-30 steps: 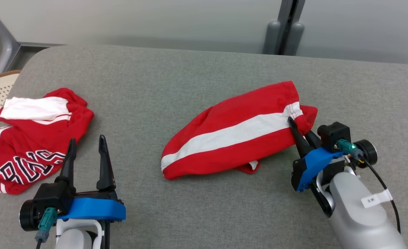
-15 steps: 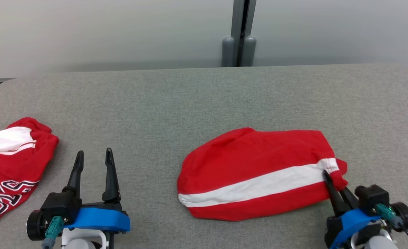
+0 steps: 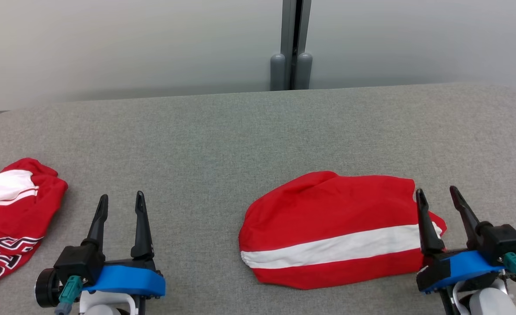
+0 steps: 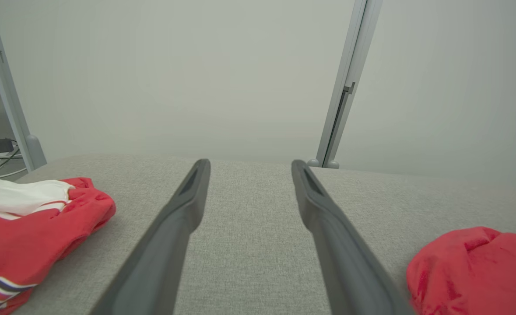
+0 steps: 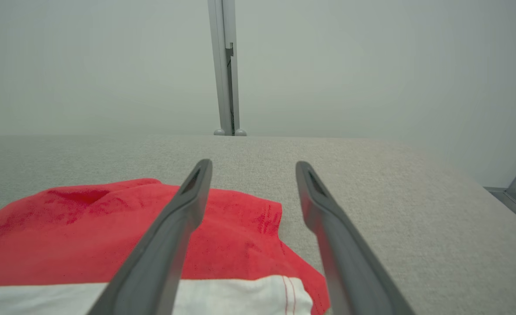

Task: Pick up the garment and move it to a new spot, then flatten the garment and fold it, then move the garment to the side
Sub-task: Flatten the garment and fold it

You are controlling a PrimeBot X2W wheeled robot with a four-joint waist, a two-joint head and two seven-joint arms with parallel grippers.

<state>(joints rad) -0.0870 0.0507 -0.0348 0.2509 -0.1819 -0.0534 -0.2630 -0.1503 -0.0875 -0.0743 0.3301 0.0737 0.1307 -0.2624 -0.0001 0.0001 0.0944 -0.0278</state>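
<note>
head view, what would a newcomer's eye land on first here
The red garment with a white stripe, lying folded on the grey table right of centre, stands out most. A second red garment with lettering lies crumpled at the left edge. Both the left gripper and right gripper stand open at the bottom, the right one at the striped garment's end.

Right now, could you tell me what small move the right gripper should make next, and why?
Probably draw the right gripper back and up, away from the folded garment. It stands open at the garment's right end, gripping nothing, and the garment lies on the table, so backing off should avoid dragging it.
</note>
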